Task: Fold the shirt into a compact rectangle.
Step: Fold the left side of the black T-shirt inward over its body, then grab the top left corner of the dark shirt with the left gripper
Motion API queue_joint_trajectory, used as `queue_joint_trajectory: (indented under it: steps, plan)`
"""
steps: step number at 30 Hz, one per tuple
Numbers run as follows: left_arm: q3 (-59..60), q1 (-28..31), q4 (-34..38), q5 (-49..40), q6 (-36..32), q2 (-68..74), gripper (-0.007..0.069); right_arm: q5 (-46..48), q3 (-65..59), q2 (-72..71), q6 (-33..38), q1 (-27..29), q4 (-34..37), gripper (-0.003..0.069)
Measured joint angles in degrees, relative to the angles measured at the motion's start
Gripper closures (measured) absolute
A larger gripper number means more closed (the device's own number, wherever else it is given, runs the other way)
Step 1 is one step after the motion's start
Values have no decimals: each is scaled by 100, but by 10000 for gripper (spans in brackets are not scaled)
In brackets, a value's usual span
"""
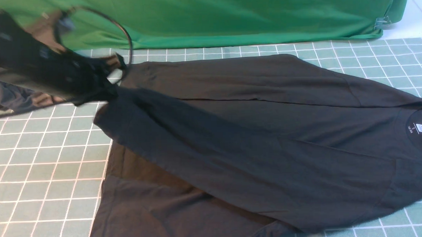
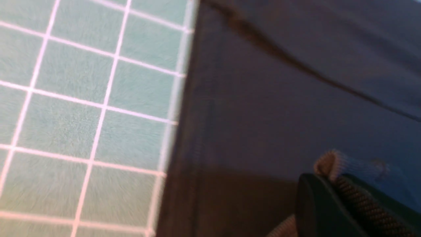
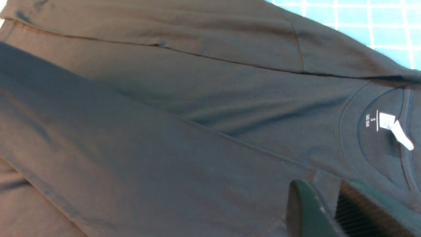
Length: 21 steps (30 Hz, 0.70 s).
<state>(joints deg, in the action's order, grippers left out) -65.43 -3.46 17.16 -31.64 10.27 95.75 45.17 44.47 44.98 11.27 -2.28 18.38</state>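
The black shirt [image 1: 253,138] lies spread across the gridded mat, its collar and white neck label [image 1: 421,128] at the right edge. A long band of it is drawn up slanting from the near right toward the far left. My left gripper [image 1: 113,85], blurred, is shut on the shirt at that far-left end. In the left wrist view a pinch of cloth pokes out between the fingertips of the left gripper [image 2: 332,177]. My right gripper [image 3: 324,189] hovers over the shirt [image 3: 184,125] beside the neck label [image 3: 386,120], jaws slightly apart and holding nothing. It is outside the front view.
The green gridded mat [image 1: 40,166] covers the table. A green cloth [image 1: 228,16] hangs along the back, held by a clip [image 1: 383,21] at the far right. A black cable loop [image 1: 123,30] arcs above the left arm.
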Motion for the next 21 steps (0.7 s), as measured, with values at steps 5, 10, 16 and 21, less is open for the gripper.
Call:
queue_joint_trajectory:
  steps: [5, 10, 16, 21]
  plan:
    - [-238, 0, -19, 156, 0, 950, 512, -21, 0, 0, 0, 0, 0, 514]
    - [-799, 0, -142, 99, 5, 1366, 334, -28, 0, 0, -6, 0, 0, 513]
    - [-1928, 69, -258, 96, 221, 1501, 173, -40, 0, 0, -1, 0, 0, 513]
    - [-2776, 218, -258, -245, 458, 2249, 162, -40, 0, 0, -1, 0, 0, 513]
